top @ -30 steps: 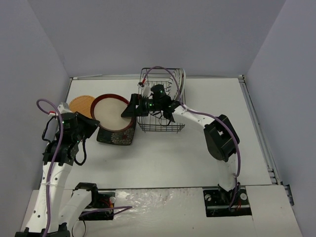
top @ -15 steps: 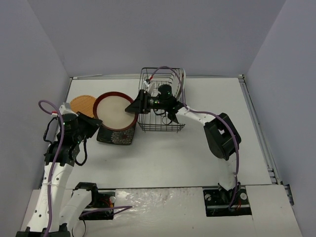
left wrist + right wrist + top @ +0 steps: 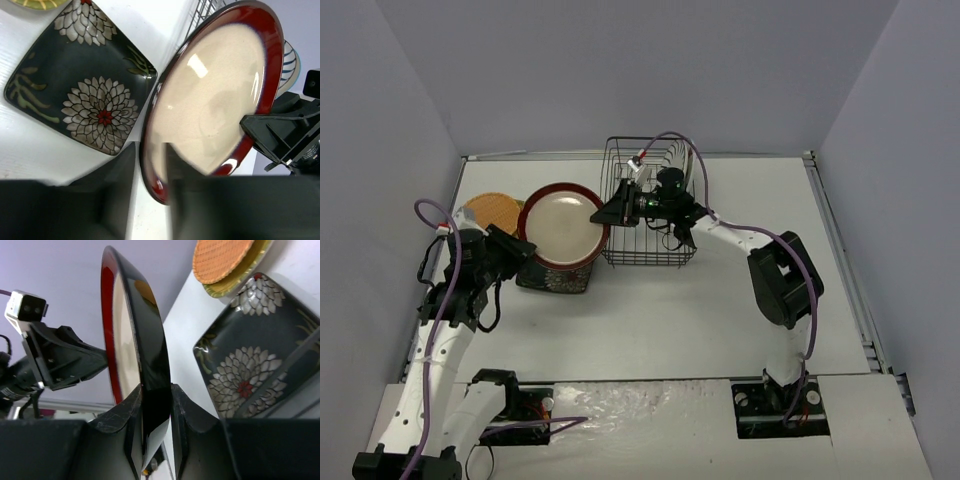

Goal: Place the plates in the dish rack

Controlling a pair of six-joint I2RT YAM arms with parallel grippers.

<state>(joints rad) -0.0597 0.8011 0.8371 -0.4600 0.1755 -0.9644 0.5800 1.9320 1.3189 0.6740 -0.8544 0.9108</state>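
Right gripper was closed on the rim of the red-rimmed cream plate; left gripper was opening, letting go of the opposite rim.
Item: glazed ceramic plate, passing from the left arm to the right, raised and tilted over the dark square plate, just left of the dish rack. Judged rigid, fairly heavy, glossy and so slippery, and liable to chip against the wire. The soundest hold was the raised rim, pinched across its thickness as the right jaws had it; the smooth centre offered no purchase. Orange plate lay stacked on the yellow-green plate, further left. A striped plate stood in the rack.
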